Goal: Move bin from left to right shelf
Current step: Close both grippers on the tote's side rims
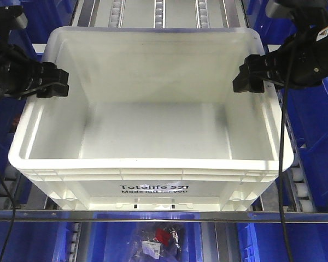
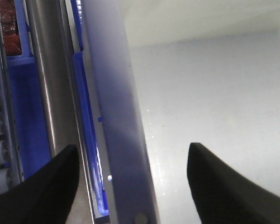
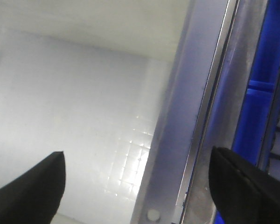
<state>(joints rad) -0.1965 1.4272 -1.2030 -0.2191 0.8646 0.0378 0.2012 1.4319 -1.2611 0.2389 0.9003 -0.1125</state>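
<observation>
The bin (image 1: 145, 136) is a large white tote with black "Totelife" print on its near wall. It sits on the roller shelf, filling the middle of the front view. My left gripper (image 1: 54, 84) is open and straddles the bin's left rim (image 2: 119, 116), one finger outside and one inside. My right gripper (image 1: 251, 76) is open and straddles the right rim (image 3: 177, 140) the same way. Neither pair of fingers presses the wall. The bin's inside is bare.
Blue plastic bins (image 1: 311, 131) stand close on both sides and below. Metal shelf rails (image 1: 164, 215) run along the front, and rollers (image 1: 158, 13) lie behind the bin. A steel post (image 2: 49, 93) stands just left of the left rim.
</observation>
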